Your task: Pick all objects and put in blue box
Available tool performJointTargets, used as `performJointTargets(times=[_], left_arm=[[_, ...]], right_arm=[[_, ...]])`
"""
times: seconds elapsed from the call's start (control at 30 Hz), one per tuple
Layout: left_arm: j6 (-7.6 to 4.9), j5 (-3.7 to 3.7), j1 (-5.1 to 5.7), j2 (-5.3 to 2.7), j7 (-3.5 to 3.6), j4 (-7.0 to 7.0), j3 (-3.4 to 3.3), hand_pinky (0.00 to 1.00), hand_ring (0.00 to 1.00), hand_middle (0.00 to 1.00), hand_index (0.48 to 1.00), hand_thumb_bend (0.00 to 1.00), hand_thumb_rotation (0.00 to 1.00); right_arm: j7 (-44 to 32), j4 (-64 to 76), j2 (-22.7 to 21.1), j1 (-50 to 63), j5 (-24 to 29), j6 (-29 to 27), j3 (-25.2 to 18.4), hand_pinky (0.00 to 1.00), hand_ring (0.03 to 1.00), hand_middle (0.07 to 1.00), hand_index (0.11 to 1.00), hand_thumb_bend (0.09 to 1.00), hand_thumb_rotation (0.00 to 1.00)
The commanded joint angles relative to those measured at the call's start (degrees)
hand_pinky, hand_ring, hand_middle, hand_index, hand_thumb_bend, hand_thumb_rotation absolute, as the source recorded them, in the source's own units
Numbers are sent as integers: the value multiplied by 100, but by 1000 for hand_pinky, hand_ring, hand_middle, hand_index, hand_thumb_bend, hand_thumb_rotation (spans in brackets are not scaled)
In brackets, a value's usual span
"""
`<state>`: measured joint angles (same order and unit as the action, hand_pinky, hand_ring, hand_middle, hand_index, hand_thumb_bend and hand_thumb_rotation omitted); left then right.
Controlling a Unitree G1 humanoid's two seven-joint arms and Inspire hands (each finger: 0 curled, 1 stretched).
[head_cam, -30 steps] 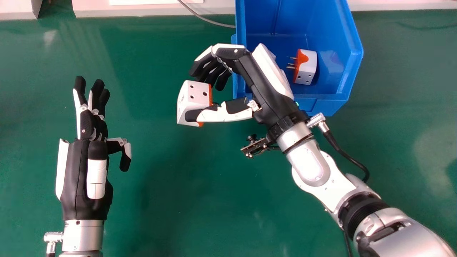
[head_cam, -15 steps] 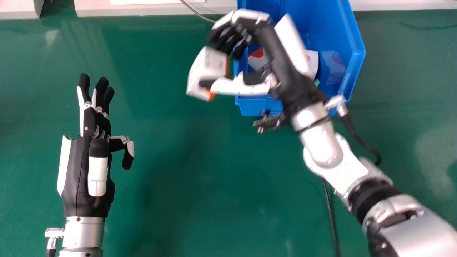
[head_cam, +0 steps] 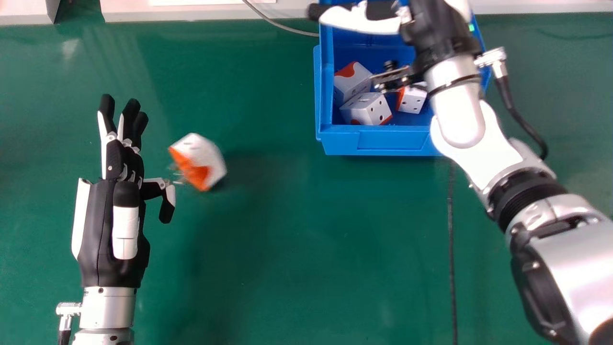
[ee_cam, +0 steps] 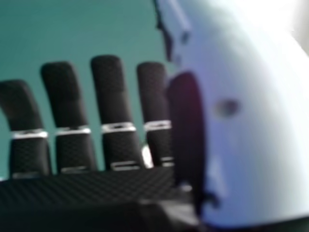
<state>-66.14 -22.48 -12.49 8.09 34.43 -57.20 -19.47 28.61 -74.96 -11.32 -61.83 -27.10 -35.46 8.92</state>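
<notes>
Right hand (head_cam: 428,24): over the far part of the blue box (head_cam: 383,141), thumb pointing left across the box's left wall.
Right fingers (ee_cam: 108,87): nearly straight, side by side with gaps between, nothing in hold.
Left hand (head_cam: 115,211): left side of head view, fingers mostly straight, thumb out to the side, holding nothing.
Loose plug block (head_cam: 206,155): white and orange, out of the box, just right of the left hand, apart from its fingers. Tilted, pins toward that hand. Blurred; can't tell if it's touching the green worktop (head_cam: 287,239).
Blocks in box: three, near end. One by the left wall (head_cam: 354,81), one in front of it by the near wall (head_cam: 366,109), one farther right (head_cam: 412,100), partly covered by the right arm.
Right wrist bracket (head_cam: 395,78): seen above the blocks.
Grey cable (head_cam: 287,28): far side of worktop, running to the box's left wall.
</notes>
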Motion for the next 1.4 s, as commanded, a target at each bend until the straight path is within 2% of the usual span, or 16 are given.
performJointTargets(times=[0.0,0.1,0.17,0.2,0.27,0.37,0.47,0.5,0.6,0.73,0.9,1.03,1.23,1.37], left_arm=[[-25,18,-85,68,-11,58,-12,0,1000,1000,1000,1000,956],[-80,45,-63,61,-27,71,-6,0,1000,1000,1000,1000,956],[-109,28,-28,71,-14,91,-15,0,1000,1000,1000,1000,955],[-104,7,-7,72,0,113,-19,0,1000,1000,1000,1000,955],[-117,18,36,61,-12,164,-8,0,1000,1000,1000,1000,956],[-90,25,42,50,-9,201,11,0,1000,1000,1000,1000,957],[-72,30,31,58,-10,167,4,0,1000,1000,1000,1000,957],[-68,30,37,57,-7,162,4,0,1000,1000,1000,1000,957],[-71,35,45,42,4,131,9,0,1000,1000,1000,1000,956],[-34,41,76,6,-3,228,48,0,1000,1000,999,1000,954],[-23,3,35,6,63,158,48,0,1000,1000,997,1000,950],[-34,41,31,-23,37,180,76,0,1000,1000,997,1000,949],[-20,28,-25,11,43,83,59,0,1000,1000,996,1000,948],[-105,13,-22,-18,46,40,41,0,1000,1000,999,1000,950]], right_arm=[[389,-102,-167,-373,-225,499,182,347,395,486,531,516,0],[-48,-279,-269,-428,-640,1502,607,346,392,486,532,515,0],[-338,-268,-277,-385,-669,1623,699,349,390,485,534,515,0],[-387,-238,-262,-319,-659,1552,724,349,390,485,534,515,0],[-434,-180,-206,-185,-618,1386,738,363,393,491,533,515,0],[-540,-112,-121,-26,-555,1191,743,483,548,619,637,730,67],[-553,-41,-92,122,-561,954,784,581,653,697,698,862,127],[-551,-6,-75,198,-514,801,754,590,664,707,706,877,128],[-429,132,-42,425,-437,316,711,600,679,721,716,899,125],[-330,283,-48,640,-353,-261,703,604,694,734,725,926,120],[-185,649,-92,914,-358,-1109,724,594,698,745,727,939,117],[-40,1022,-21,1121,-450,-1708,793,591,699,750,726,945,129],[-29,1092,115,1111,-524,-1968,893,588,695,745,719,955,149],[-111,1166,212,1128,-579,-2014,988,585,693,744,717,953,150]])
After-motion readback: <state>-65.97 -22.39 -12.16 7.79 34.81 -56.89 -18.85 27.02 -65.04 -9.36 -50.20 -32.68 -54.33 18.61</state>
